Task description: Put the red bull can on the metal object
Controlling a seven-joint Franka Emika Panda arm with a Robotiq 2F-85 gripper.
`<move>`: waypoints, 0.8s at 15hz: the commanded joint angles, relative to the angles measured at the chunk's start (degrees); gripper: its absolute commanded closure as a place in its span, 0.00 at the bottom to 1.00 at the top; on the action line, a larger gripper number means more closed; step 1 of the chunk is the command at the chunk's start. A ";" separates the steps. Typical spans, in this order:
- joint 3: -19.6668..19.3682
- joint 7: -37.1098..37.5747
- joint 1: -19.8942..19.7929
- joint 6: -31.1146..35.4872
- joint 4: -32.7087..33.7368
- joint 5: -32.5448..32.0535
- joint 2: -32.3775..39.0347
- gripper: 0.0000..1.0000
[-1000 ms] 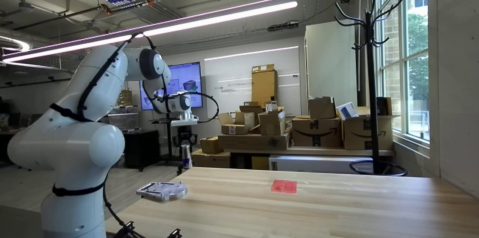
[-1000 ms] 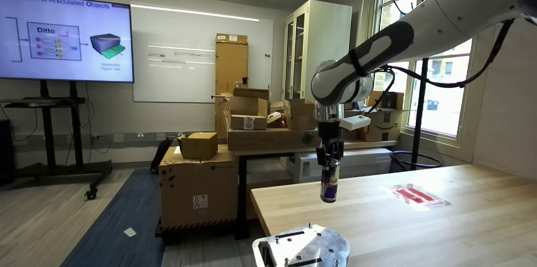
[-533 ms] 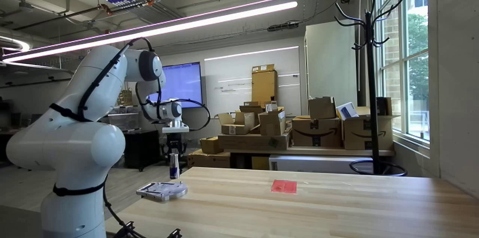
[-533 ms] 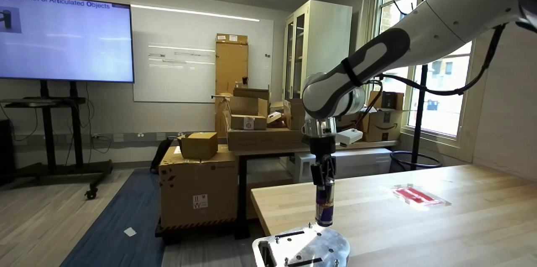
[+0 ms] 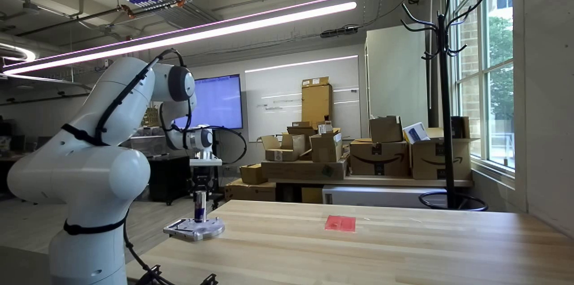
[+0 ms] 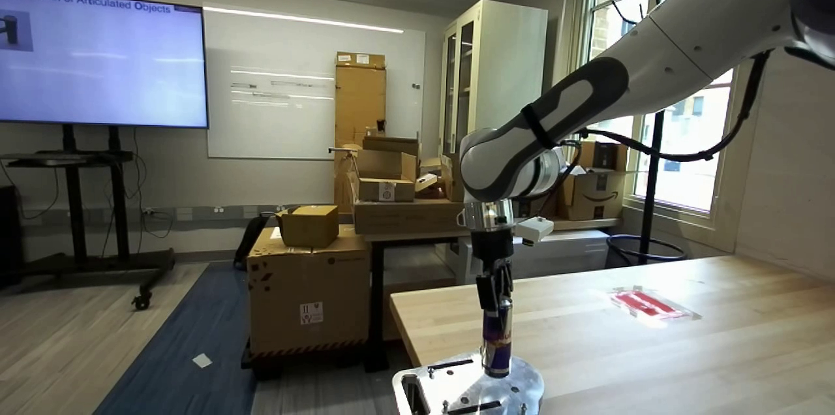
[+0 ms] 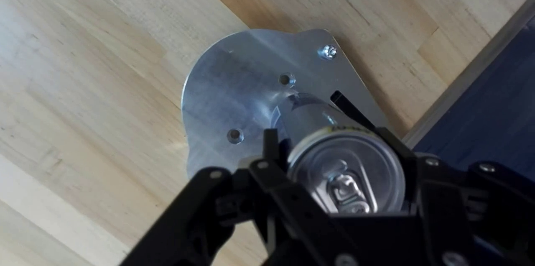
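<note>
While the can (image 6: 498, 342) is held upright over the metal plate (image 7: 234, 90), its upper end is clasped by the gripper (image 7: 332, 142), which is pointed straight down from the white arm (image 6: 659, 69). The 2 fingers (image 7: 271, 144) are pressed to the can's sides, parted only by its width. In both exterior views the can's base is seen at the plate's upper face; whether the metal is touched cannot be told for certain. From the wrist, the can's top (ring tab (image 7: 347, 188) and all) is shown large and close, with 2 round holes (image 7: 286, 79), 1 screw (image 7: 329, 52) and 1 dark slot (image 7: 353, 109) seen in the plate below. The plate is laid on the wooden table (image 6: 620, 363), near its edge. A flat red patch (image 5: 340, 223) is placed on the table, well apart from the plate. A black band (image 6: 538, 126) is wrapped around the arm. Behind the table, cardboard boxes (image 5: 379, 158) are stacked, a coat stand (image 5: 444, 119) is set by the window (image 5: 500, 79), and a lit screen (image 6: 101, 62) is shown beside a whiteboard (image 6: 274, 128).
</note>
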 commanded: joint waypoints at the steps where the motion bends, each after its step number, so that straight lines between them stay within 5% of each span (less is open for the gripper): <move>1: 1.21 -2.70 -0.74 -0.17 2.79 1.24 2.39 0.67; 7: 1.59 -4.24 -1.19 0.02 6.52 2.20 5.94 0.67; 8: 1.64 -4.26 -1.36 -0.25 6.90 2.54 6.03 0.18; 12: 1.55 -4.73 -2.13 -0.67 5.65 3.41 4.33 0.00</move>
